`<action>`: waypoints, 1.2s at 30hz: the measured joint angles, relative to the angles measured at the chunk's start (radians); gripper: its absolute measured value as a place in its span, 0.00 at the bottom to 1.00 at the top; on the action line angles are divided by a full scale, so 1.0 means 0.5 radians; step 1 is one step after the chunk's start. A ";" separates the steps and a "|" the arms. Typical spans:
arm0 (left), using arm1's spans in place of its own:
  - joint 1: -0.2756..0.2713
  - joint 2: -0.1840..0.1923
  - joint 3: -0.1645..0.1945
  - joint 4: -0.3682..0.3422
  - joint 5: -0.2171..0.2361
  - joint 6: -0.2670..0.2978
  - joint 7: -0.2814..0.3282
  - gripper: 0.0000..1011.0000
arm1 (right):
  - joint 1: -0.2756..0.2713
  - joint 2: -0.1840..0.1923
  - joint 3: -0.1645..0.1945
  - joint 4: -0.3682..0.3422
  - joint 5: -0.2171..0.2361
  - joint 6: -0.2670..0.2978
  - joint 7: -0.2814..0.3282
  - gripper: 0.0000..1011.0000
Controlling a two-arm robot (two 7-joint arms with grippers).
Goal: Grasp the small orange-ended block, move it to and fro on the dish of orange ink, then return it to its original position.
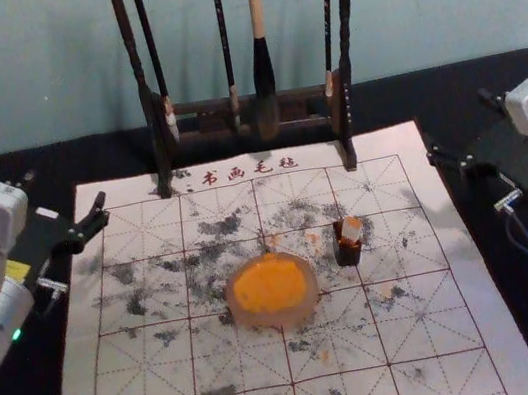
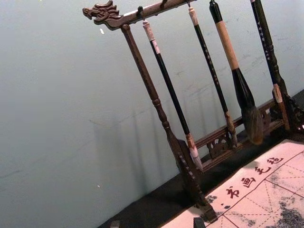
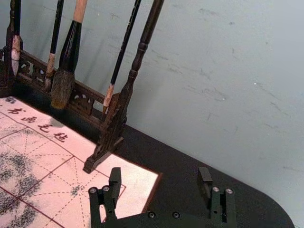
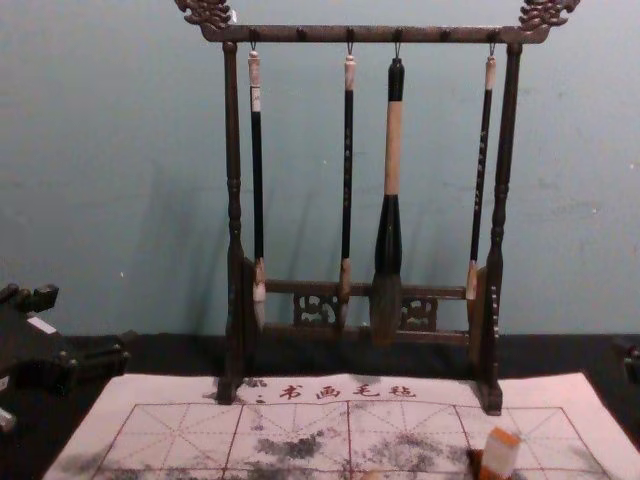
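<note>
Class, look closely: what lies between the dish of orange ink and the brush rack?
In the head view, gridded mat with dark smudges lies between dish and rack.

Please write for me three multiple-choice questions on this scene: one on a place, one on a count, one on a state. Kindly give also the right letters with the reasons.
1. Where is the orange-ended block?
A) Left of the ink dish
B) Right of the ink dish
C) On the ink dish

2. How many brushes hang on the rack?
A) Two
B) Three
C) Four

3. How is the right gripper?
A) Open
B) Shut on a brush
C) Shut on the block

1: B, the head view shows it on the robot's right of the dish.
2: C, the chest view shows four hanging apart.
3: A, its fingers stand wide apart, holding nothing.
</note>
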 joint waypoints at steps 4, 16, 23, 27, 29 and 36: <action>0.000 0.000 0.000 0.000 0.000 0.000 0.000 0.99 | -0.003 -0.001 0.006 0.000 0.000 -0.002 0.012 0.99; 0.000 0.000 0.000 0.000 0.000 0.000 0.000 0.99 | -0.166 0.065 0.041 -0.179 0.119 0.074 0.263 0.99; 0.000 0.000 0.000 0.000 0.000 0.000 0.000 0.99 | -0.312 0.099 0.040 -0.308 0.211 0.157 0.405 0.99; 0.000 0.000 0.000 0.000 0.000 0.000 0.000 0.99 | -0.348 0.090 0.022 -0.331 0.237 0.165 0.490 0.99; 0.000 0.000 0.000 0.000 0.000 0.000 0.000 0.99 | -0.349 0.074 0.009 -0.326 0.240 0.157 0.535 0.99; 0.000 0.000 0.000 0.000 0.000 0.000 0.000 0.99 | -0.288 -0.004 -0.019 -0.246 0.225 0.104 0.640 0.99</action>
